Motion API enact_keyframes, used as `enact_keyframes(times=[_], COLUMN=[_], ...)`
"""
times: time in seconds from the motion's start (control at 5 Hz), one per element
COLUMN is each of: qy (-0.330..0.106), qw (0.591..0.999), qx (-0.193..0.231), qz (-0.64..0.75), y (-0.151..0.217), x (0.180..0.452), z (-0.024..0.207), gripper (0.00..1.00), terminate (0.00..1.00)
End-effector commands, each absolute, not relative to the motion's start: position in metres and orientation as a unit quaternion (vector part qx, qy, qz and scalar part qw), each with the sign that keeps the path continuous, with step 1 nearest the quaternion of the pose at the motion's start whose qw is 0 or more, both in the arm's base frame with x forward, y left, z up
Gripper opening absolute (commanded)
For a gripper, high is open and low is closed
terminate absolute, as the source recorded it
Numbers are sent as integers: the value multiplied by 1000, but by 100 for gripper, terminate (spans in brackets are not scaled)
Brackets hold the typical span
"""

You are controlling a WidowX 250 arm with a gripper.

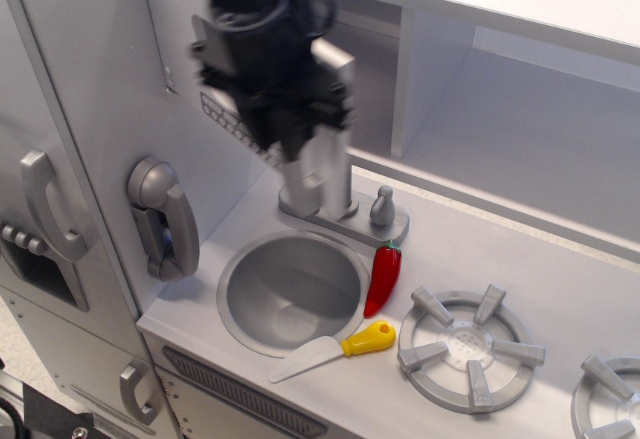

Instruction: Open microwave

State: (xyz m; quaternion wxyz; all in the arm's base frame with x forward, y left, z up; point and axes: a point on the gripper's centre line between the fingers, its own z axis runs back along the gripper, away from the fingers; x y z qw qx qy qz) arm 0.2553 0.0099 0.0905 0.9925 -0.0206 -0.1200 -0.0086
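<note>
The microwave door [226, 119] stands swung out to the left, seen at a slant, with its row of buttons just showing. The compartment [372, 89] behind it is open and looks bare inside. The door's chunky grey handle [337, 154] hangs down in front of the faucet. My black gripper [295, 137] is blurred by motion; its fingers sit closed against the handle's left side, over the door's front face.
Below are the faucet [345, 211], the round sink [293, 289], a red chilli [382, 277] and a yellow-handled knife [335, 351]. A burner [470, 347] lies to the right. A grey telephone [165, 219] and a tall door handle [45, 204] are on the left.
</note>
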Motion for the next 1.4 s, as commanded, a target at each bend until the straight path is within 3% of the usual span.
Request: enact_keyframes(times=[0.0,0.2,0.6,0.8,1.0,1.2], qy=[-47,3,0,-44,-81,-114], qw=[997,996,990,989,990,989], qx=[-45,-59,-125,-128,-113,-92], qz=[-43,-72,-65,-60,-33,-21], y=[-3,-42,-110,-112,-88,-57], x=[238,240,282,298,318,321], z=[114,106,102,108,119,122], gripper=[100,100,100,100,100,100], terminate=[0,0,0,0,0,0])
